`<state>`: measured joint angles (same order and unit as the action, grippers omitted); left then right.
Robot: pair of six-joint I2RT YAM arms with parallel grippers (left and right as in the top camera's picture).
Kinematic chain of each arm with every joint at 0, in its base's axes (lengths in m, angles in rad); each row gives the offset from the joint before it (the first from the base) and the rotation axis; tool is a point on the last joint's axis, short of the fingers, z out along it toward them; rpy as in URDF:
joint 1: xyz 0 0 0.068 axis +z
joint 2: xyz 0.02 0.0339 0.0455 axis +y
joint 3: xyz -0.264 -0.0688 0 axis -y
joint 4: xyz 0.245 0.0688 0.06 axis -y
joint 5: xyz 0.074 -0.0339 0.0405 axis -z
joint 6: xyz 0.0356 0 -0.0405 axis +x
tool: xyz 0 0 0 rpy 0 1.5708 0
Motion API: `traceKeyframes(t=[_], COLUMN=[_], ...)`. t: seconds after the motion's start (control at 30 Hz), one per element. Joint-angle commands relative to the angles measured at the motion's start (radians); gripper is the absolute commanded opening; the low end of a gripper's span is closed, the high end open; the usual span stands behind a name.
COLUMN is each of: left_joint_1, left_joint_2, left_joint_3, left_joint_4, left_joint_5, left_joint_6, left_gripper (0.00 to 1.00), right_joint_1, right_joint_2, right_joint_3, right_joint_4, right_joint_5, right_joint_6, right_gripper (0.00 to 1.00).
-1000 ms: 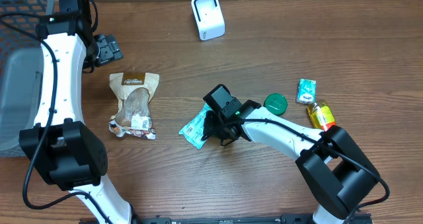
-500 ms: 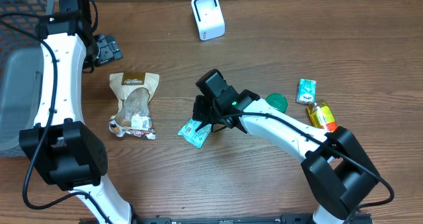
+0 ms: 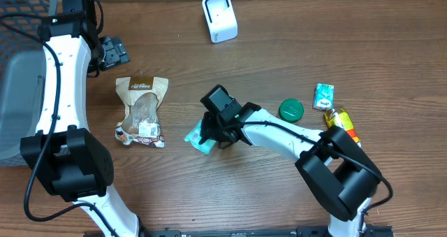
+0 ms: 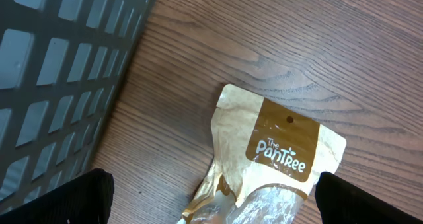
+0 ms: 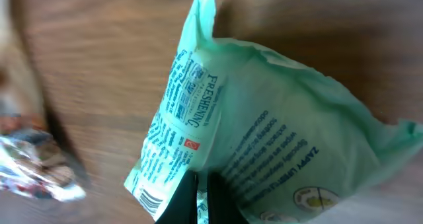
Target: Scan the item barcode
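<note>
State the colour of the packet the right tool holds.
The packet is mint green with dark print; right wrist view.

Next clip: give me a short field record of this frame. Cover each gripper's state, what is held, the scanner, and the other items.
left gripper: open, empty, beside the grey basket
right gripper: shut on green packet, pinching its edge
barcode: on the packet near one corner, seen in the right wrist view
scanner: white, at the far side, apart from the packet
other items: brown pouch, green lid, small mint packet, yellow bottle
</note>
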<state>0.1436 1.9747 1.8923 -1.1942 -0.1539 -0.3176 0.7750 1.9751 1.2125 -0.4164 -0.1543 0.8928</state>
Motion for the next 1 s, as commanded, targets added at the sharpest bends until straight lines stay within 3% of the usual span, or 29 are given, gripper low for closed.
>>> traceKeyframes(t=[0.0,0.17,0.33,0.57,0.97], left_joint_1=[-0.007,-0.007,-0.006,-0.007,-0.007], left_joint_2=[-0.017,-0.017,-0.017,-0.017,-0.017], left_joint_3=[0.006,0.006,0.006,0.006,0.006], left_joint_4=[-0.003,-0.002,-0.002,-0.003,-0.003], left_joint_5=[-0.003,-0.003,-0.003,-0.003,-0.003], left_joint_6=[-0.004,-0.004,-0.004,-0.004,-0.004], left_gripper=[1.0,1.0,1.0,1.0,1.0], right_joint_1=[-0.004,-0.054,-0.097,-0.082,-0.023], right_joint_2=[0.101,0.103,0.058,0.019,0.195], right_joint_3=[-0.018,-0.016,0.072,0.122,0.122], right_joint_4=[0.056,0.094,0.089,0.054,0.044], right_joint_5=[0.041,0.037,-0.14,-0.165,-0.161], right_joint_6=[0.016,-0.099,-0.218,-0.217,-0.209], right_gripper=[0.04,0.04,0.06,0.05,0.04])
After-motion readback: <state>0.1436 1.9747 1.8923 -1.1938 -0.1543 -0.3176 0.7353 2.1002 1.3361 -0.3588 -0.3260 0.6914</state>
